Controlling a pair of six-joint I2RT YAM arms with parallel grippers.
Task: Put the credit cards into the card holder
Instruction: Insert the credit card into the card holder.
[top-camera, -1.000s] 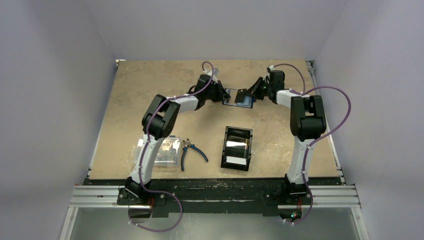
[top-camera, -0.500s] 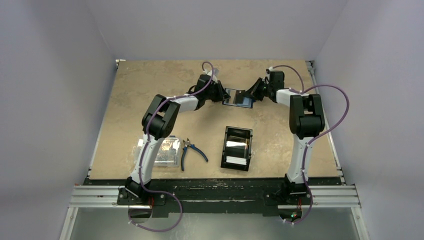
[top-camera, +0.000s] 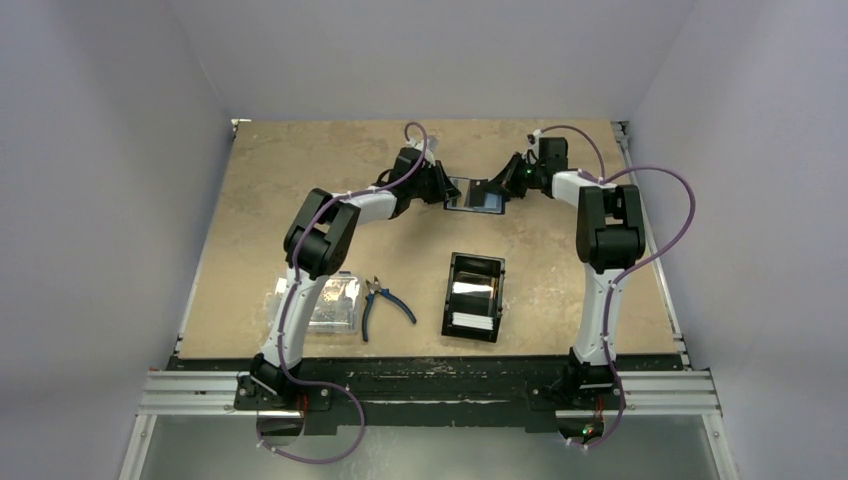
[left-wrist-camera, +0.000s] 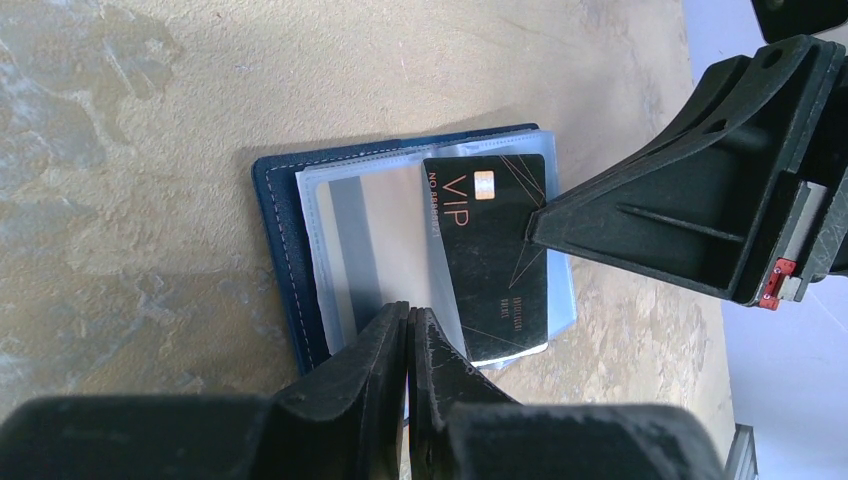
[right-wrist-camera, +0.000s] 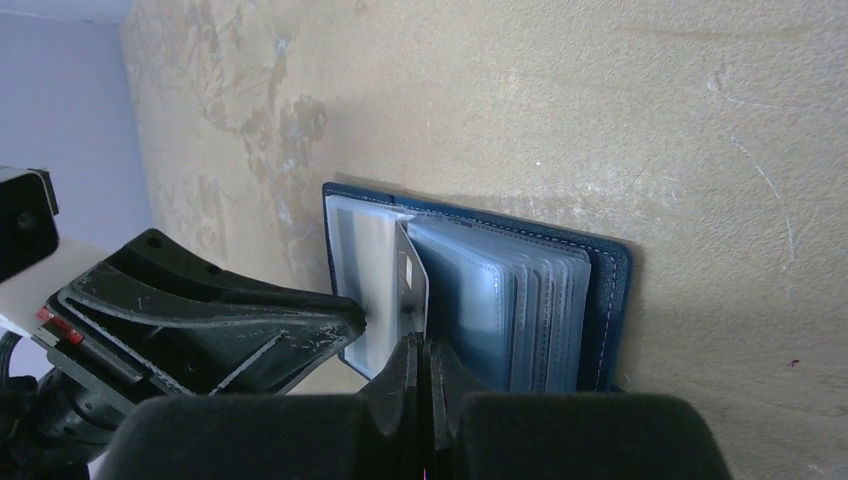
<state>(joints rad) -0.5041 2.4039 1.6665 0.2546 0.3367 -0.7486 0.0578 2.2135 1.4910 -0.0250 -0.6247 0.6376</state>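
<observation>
Fingers of left gripper: together on the near edge of a clear sleeve; pinching or only pressing, cannot tell

Fingers of right gripper: clamped on one long edge of the card, about mid-length

Near: black tray, pale cards lying in it, well apart from both grippers

Far: holder, navy, open flat on the table between the grippers; black card tilted over its sleeves, whether any end is in a pocket cannot be told

Handling, as judged:
- Card: light, thin, stiff yet springy, glossy, likely slippery. A mid-edge pinch may let it pivot, so take it nearer the trailing end and feed a short edge first
- Sleeves: soft and limp, mouths apt to close; hold a leaf by its free edge
- Holder: light, likely to slide unless pinned

Writing: "VIP" in copper letters beside a chip; "NO." with digits, and small print lower down, too small to read; no brand seen on holder
</observation>
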